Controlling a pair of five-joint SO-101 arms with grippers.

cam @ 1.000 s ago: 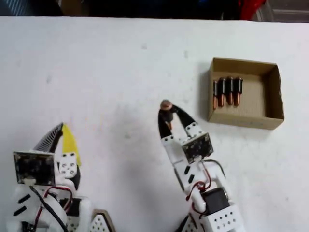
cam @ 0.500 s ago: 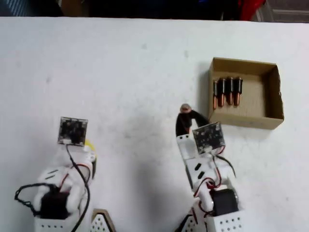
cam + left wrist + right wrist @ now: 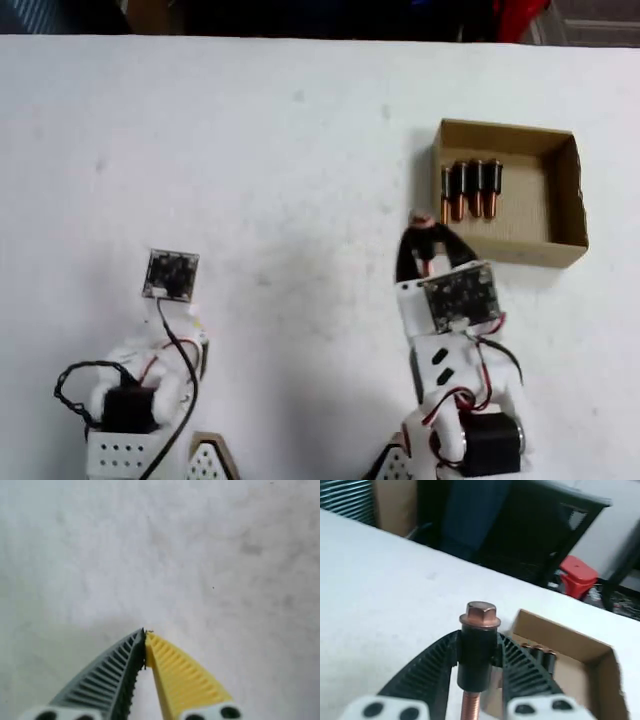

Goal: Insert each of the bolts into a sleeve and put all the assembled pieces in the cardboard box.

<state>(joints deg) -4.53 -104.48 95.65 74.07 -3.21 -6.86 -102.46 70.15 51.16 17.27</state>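
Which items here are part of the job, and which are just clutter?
Job: sleeved bolt clamped in the right jaws; cardboard box; four assembled pieces inside it.
Lying about: red object beyond the table.

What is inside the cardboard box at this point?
Four sleeved bolts lie side by side in the cardboard box, close to one wall. The sleeves cover each bolt's middle; only copper ends show.
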